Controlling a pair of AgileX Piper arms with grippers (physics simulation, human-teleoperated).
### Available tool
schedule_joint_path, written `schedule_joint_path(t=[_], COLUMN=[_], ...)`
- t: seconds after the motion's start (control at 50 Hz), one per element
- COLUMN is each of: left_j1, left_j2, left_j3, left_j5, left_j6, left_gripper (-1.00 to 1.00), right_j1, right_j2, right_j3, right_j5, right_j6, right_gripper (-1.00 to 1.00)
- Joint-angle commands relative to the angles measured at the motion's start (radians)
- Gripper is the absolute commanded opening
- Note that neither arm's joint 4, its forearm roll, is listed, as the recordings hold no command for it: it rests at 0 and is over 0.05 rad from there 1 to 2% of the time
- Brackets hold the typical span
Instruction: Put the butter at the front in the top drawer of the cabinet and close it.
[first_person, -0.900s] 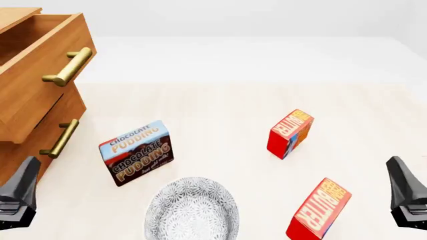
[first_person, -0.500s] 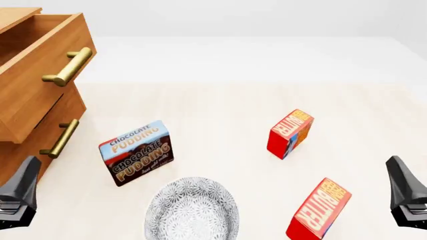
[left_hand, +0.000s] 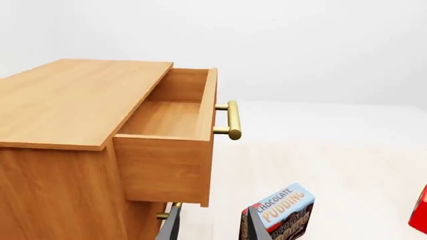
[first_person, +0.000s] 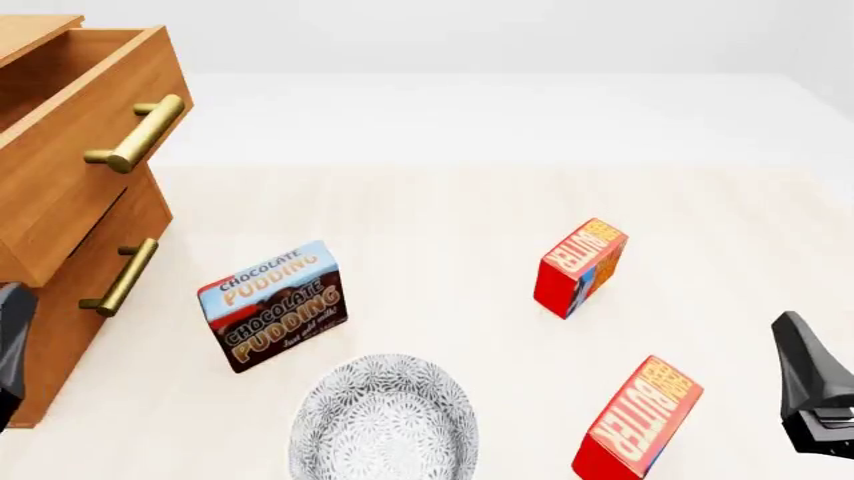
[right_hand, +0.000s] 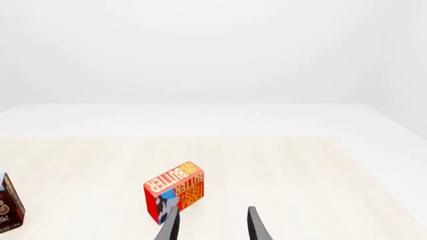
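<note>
Left gripper (left_hand: 212, 227) jaws apart, empty, facing the cabinet (left_hand: 60, 165) with the top drawer (left_hand: 175, 131) pulled out; pudding box (left_hand: 280, 214) just beyond. Front view: the butter (first_person: 639, 419) stands nearest, beside the patterned bowl (first_person: 384, 420); second carton (first_person: 582, 267) farther back. Right gripper (right_hand: 212, 226) open, empty, carton ahead.

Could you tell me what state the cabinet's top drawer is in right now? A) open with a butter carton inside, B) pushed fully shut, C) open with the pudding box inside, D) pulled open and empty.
D: the top drawer juts out from the cabinet, and the left wrist view shows only bare wood inside it.
</note>
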Motion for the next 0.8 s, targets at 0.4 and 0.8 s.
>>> schedule_joint_path(t=[0.4, 0.8], left_j1=[0.011, -0.037], left_j2=[0.256, 0.440], left_j3=[-0.472, -0.767], left_j5=[0.402, 0.591], left_j6=[-0.035, -0.047], left_gripper=[1.00, 1.00], right_j1=[0.000, 0.000], right_j2=[-0.001, -0.001], right_j3=[0.000, 0.000], right_j5=[0.001, 0.001], right_j6=[0.000, 0.000], right_gripper=[1.00, 1.00])
